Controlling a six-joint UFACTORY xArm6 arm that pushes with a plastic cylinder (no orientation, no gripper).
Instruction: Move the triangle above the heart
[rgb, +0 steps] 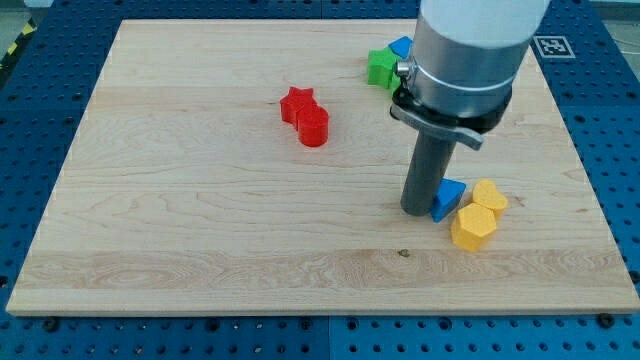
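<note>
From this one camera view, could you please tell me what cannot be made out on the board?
- My tip: its contact with the blue triangle block is unclear.
- Blue block at the view's top: mostly hidden by the arm and the green block; shape unclear.

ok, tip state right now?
My tip: no gripper, holds nothing; touching the blue triangle from the view's left, yellow heart just beyond.

Pale wooden board (200, 220) on blue pegboard. Far centre: red star (297, 103) touching red cylinder (314, 127). Far right: green block (381, 67), blue block (401, 47). Near right: blue triangle (449, 196), yellow heart (489, 196), yellow hexagon (472, 227).
</note>
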